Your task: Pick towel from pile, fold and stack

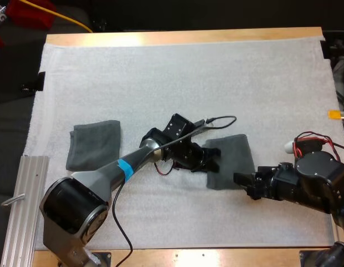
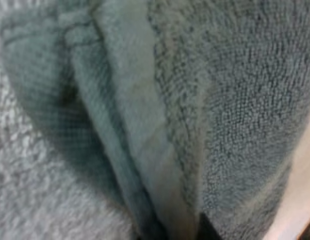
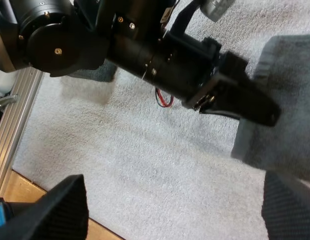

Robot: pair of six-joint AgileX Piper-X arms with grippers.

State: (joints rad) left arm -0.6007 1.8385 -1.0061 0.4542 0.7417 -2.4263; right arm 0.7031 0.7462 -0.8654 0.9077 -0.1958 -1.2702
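A dark grey-green towel (image 1: 232, 160) lies flat on the white mat right of centre. My left gripper (image 1: 212, 160) sits low at its left edge. In the left wrist view the towel's folded hem (image 2: 160, 150) runs down between the near fingers, which press on it. My right gripper (image 1: 244, 183) stands open just off the towel's near edge. Its two black fingers (image 3: 64, 210) are wide apart over bare mat, and the towel (image 3: 290, 110) lies beside one of them. A second towel (image 1: 94, 144), folded flat, rests on the left part of the mat.
An aluminium rail (image 1: 21, 206) runs along the table's left front side. The left arm (image 3: 144, 45) crosses close in front of my right gripper. Bare mat (image 1: 177, 72) stretches across the far half of the table.
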